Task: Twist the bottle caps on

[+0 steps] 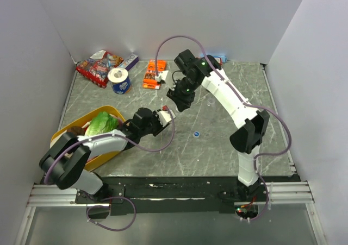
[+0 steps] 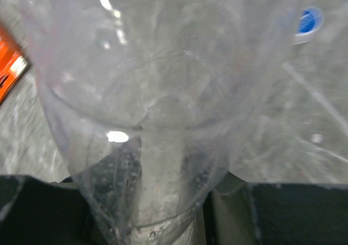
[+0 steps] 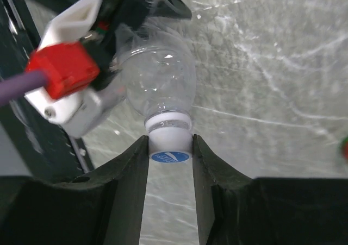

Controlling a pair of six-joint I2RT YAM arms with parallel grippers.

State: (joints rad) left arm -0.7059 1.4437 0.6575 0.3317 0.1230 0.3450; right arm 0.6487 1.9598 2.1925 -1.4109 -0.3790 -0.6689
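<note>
I have the left gripper (image 2: pixel 157 201) clamped tight around the body of one clear bottle (image 3: pixel 163 82). It seems to hold the bottle up off the table (image 1: pixel 217 147), with the neck pointing toward the other arm. That suits the job, as I read it: the left hand acts as the vice, so the bottle cannot spin when the cap is turned.

The right gripper (image 3: pixel 169 147) meets the neck head-on. Its two fingers (image 3: pixel 130 169) press on opposite sides of a blue cap (image 3: pixel 169 157), which sits on the bottle's mouth just beyond the white neck ring. With the rim pinched like this, a roll of the wrist should turn the cap about the line of the thread.

I cannot tell from the wrist view whether the thread has caught or the cap only rests on the mouth. My guess is that the screwing is only starting. If the two arms are not lined up, the cap may cross-thread, and the thin plastic could buckle under the left grip.

The second cap (image 1: pixel 197 133) lies flat on the table, near both grippers but touching neither, presumably waiting its turn. I cannot pick out the second bottle with any confidence.
</note>
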